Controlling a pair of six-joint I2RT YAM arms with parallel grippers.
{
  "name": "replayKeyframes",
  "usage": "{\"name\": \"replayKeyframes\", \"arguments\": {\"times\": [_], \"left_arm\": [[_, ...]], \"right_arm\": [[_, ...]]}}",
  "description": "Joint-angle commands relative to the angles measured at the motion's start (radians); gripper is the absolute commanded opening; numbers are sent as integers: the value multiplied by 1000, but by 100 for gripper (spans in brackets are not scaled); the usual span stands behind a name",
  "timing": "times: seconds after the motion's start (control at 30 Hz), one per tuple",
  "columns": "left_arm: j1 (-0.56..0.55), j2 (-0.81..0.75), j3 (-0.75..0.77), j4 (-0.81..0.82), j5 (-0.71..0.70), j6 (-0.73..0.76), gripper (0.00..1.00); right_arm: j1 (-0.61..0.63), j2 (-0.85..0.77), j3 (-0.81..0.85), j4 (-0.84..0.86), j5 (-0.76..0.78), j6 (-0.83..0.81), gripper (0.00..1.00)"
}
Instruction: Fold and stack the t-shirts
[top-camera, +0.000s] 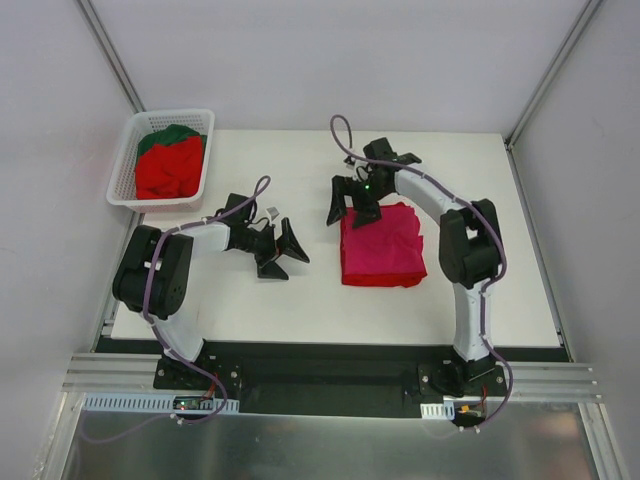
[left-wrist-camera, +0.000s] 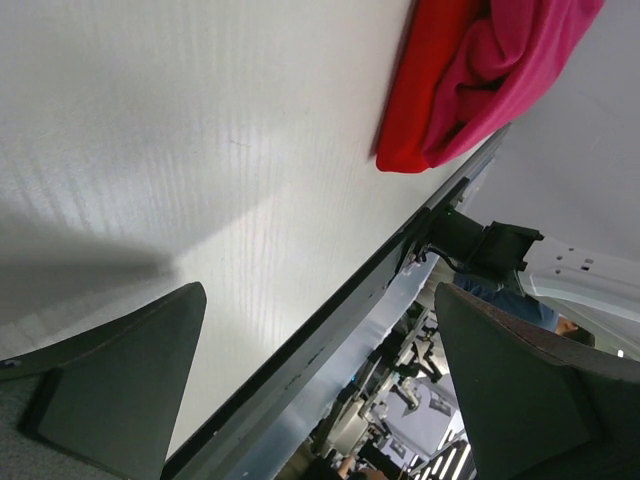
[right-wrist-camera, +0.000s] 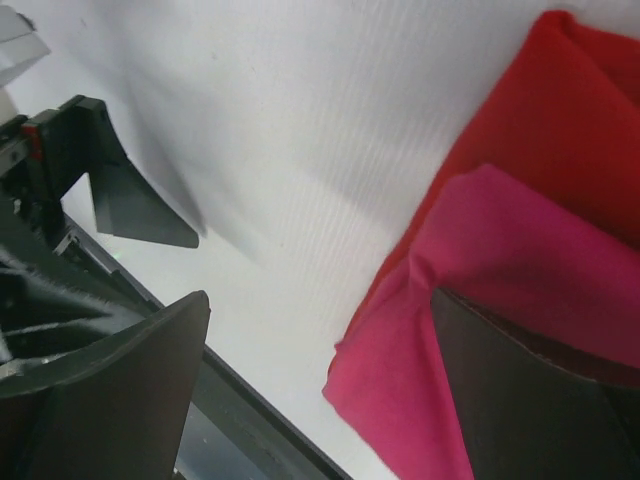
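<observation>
White surface (top-camera: 300, 290) carries the magenta t-shirt (top-camera: 385, 245), folded atop a red t-shirt (right-wrist-camera: 540, 90), right of centre. Right tool (top-camera: 352, 208) hangs spread and empty over its eleven o'clock corner (the nearer arm); left tool (top-camera: 283, 255), also released, lies at nine o'clock, apart.

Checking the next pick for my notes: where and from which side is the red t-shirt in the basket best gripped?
Probably a raised fold near the middle of the red t-shirt, coming straight down from above. It lies crumpled inside the white lattice basket, whose walls block any sideways approach. Stay on its near half, since the dark green t-shirt lies bunched against its far edge.
</observation>
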Motion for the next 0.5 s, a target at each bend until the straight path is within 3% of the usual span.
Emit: {"name": "replayKeyframes", "arguments": {"times": [0.0,0.27,0.47], "left_arm": [[-2,21,52,-15,42,28,99],[-9,33,66,-20,52,28,99],[-12,19,52,-23,45,29,99]], "right_arm": [[-73,-174,20,-62,17,3,96],[-136,-227,-185,-33,18,-24,96],[-144,-154,-246,10,-2,-37,96]]}}
